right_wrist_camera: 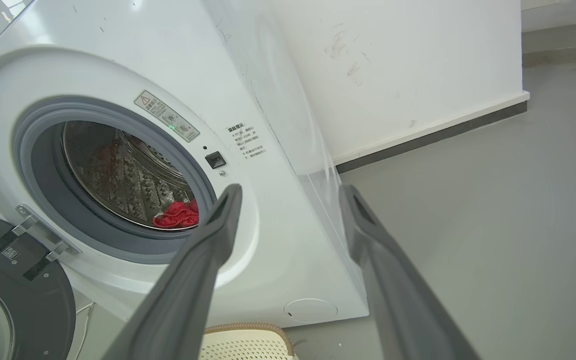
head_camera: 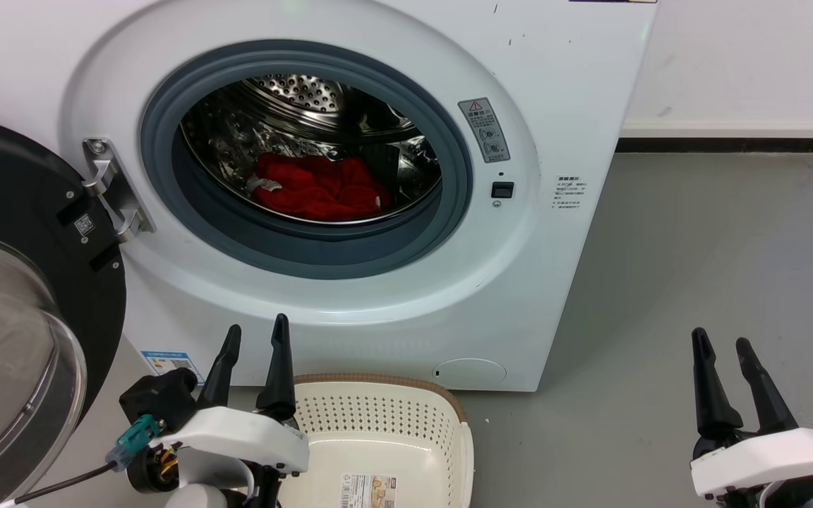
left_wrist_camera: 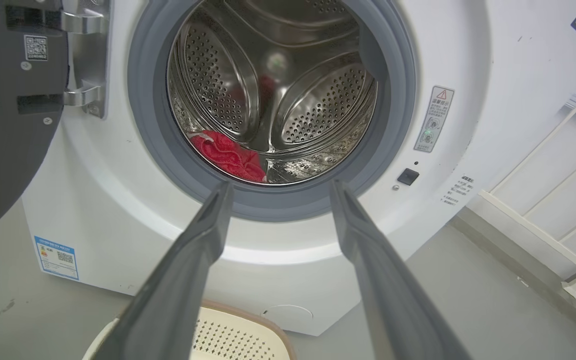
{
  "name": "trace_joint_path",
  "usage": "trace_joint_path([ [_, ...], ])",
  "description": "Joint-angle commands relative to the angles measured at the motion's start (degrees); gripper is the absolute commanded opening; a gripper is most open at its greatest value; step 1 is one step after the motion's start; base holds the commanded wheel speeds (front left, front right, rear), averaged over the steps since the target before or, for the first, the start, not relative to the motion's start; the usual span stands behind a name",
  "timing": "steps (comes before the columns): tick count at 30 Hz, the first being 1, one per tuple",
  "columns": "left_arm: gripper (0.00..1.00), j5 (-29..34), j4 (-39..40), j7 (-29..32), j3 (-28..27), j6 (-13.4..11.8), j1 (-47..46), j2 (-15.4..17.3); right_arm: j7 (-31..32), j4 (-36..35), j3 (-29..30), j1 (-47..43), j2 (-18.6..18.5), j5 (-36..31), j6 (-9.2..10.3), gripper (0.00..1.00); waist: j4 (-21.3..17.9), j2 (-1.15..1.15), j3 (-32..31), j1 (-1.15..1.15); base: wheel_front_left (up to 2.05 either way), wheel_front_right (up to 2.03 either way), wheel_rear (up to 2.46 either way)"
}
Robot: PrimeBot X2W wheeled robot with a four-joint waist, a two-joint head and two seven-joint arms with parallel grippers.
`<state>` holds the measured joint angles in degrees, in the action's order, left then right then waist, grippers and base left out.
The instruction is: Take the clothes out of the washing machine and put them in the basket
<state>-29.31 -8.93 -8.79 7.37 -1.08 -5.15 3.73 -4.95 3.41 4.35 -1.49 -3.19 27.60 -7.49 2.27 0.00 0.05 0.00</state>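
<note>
warning triangle sticker [head_camera: 483,129] on the washing machine [head_camera: 576,92].

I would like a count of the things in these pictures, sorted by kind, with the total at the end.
Washing machine: 1
Basket: 1
Heap of red clothes: 1 (single garments cannot be told apart)
Claws: 2, the left claw and the right claw
Total: 5

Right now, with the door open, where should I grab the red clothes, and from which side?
Probably the raised folds at the middle of the red clothes, which lie bunched low on the drum floor behind the grey door seal. Come straight in from the front, dipping over the seal, with the open left pincer, which sits closer to the drum.
</note>
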Motion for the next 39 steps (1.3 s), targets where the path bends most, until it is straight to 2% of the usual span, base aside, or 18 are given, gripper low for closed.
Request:
trace_joint_path([
  [1,1.00,1.7,0.4,-0.5,0.3,-0.5,-1.1,0.5,-0.1,-1.0,0.1,-0.4,0.1,-1.8,0.00,1.00,0.0,0.00,0.0,0.00,0.00,0.00,0.00],
  [16,1.00,11.8,-0.7,-2.7,1.9,-2.2,-1.1,1.1,0.3,-1.6,1.2,-1.3,0.2,-11.9,0.00,1.00,0.3,0.00,0.2,0.00,0.00,0.00,0.00],
  [39,1.00,21.2,-1.4,-5.2,2.6,-3.5,-1.0,1.1,0.5,-3.9,2.0,-3.2,0.3,-23.1,0.01,1.00,1.1,0.00,-0.1,0.00,0.00,0.00,0.00],
])
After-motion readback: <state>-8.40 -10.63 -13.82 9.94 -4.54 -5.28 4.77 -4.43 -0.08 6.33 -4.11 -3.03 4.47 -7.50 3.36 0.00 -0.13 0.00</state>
